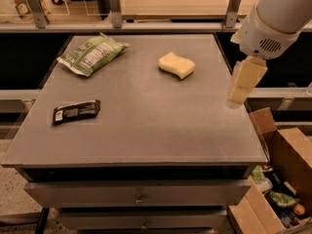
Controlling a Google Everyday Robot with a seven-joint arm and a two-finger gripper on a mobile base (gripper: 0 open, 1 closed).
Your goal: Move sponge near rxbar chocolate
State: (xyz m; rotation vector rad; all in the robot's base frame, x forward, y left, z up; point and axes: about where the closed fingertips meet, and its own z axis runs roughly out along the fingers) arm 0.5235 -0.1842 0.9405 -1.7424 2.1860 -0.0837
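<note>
The pale yellow sponge (176, 65) lies on the grey table (146, 126), at the back right of centre. The rxbar chocolate (76, 111), a slim black bar with a white label, lies near the left front, far from the sponge. My gripper (239, 94) hangs from the white arm (275, 18) over the table's right edge, right of the sponge and closer to the front, above the surface. It holds nothing that I can see.
A green snack bag (91, 53) lies at the table's back left. An open cardboard box (282, 179) with several items stands on the floor at the right. A rail with posts (115, 6) runs behind the table. Drawers sit below the front edge.
</note>
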